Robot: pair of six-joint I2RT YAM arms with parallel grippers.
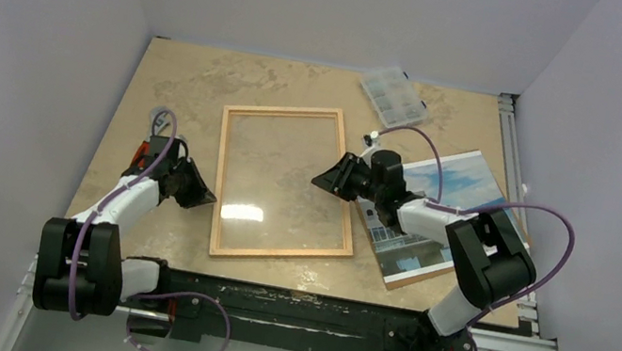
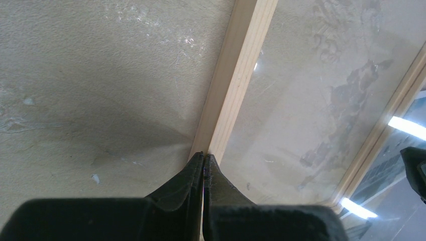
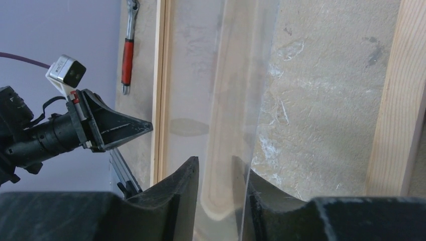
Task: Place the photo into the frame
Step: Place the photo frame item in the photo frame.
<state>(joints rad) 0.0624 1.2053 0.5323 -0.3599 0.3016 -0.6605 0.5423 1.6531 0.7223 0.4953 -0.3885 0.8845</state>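
The frame, thin light wood around a clear pane, lies flat mid-table. The photo lies face up to its right, partly under my right arm. My left gripper is shut, its tips at the frame's left rail. My right gripper hovers just inside the right rail. It is open, and the edge of the clear pane runs up through the gap, close to the right finger, unclamped.
A brown backing board shows under the photo's near edge. A clear compartment box sits at the back. A red-handled wrench lies left of the frame. An aluminium rail lines the right table edge, with walls close on three sides.
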